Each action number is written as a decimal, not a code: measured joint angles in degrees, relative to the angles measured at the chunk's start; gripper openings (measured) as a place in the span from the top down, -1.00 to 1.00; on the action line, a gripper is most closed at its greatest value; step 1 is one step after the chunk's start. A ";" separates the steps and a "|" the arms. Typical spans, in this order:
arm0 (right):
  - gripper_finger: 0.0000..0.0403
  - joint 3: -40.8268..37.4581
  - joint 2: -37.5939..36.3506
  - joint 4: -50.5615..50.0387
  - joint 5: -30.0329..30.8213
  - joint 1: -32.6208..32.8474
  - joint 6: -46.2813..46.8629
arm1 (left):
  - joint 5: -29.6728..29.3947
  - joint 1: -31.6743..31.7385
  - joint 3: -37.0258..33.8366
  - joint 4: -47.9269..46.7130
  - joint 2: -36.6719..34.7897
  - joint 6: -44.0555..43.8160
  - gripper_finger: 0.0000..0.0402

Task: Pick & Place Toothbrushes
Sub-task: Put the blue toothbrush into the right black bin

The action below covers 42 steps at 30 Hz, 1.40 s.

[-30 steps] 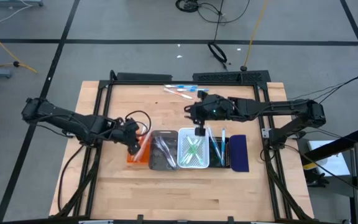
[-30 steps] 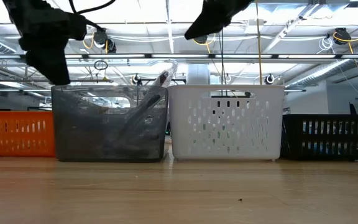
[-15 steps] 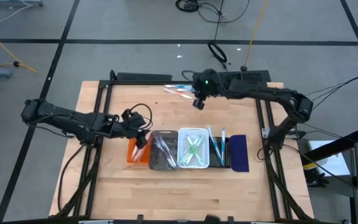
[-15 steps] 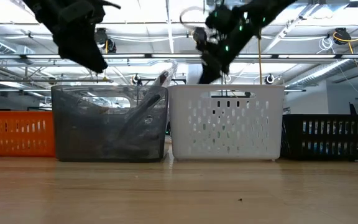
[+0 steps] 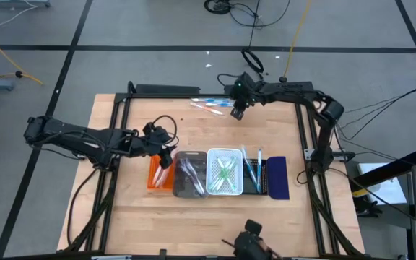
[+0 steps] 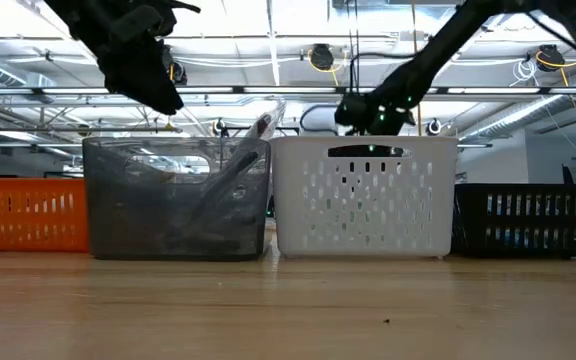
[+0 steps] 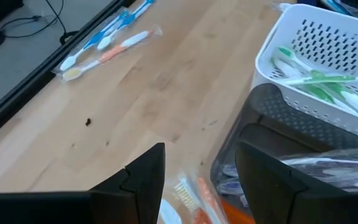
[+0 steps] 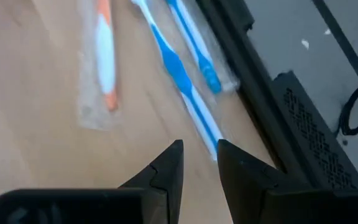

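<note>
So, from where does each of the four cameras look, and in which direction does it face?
High view: above the table, facing down; both arms, left gripper, right gripper.
Low view: table height, facing the white tray; arms enter from above.
Left wrist view: over the orange tray; own open fingers.
Right wrist view: above the loose toothbrushes; own fingers.
Shared: the loose toothbrushes also show in the high and left wrist views.

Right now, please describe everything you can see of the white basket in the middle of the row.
The white basket is a rectangular plastic tray with slotted walls and a perforated floor. It stands upright on the wooden table, in a row between the grey basket and the black basket, close against the grey one. Inside lie several green and white toothbrushes, crossing each other. Neither gripper touches it.
</note>
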 joint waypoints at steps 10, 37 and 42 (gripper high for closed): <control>0.56 -0.02 4.40 3.79 0.36 -1.16 -3.75 | 0.01 0.71 0.00 0.02 0.00 -0.05 0.03; 0.92 0.08 6.88 2.47 -0.39 -0.78 -9.52 | 0.00 0.86 0.00 0.06 0.00 -0.04 0.03; 0.94 -0.24 4.05 -0.48 -5.61 0.70 -9.00 | 0.00 0.86 0.00 0.06 0.00 -0.04 0.03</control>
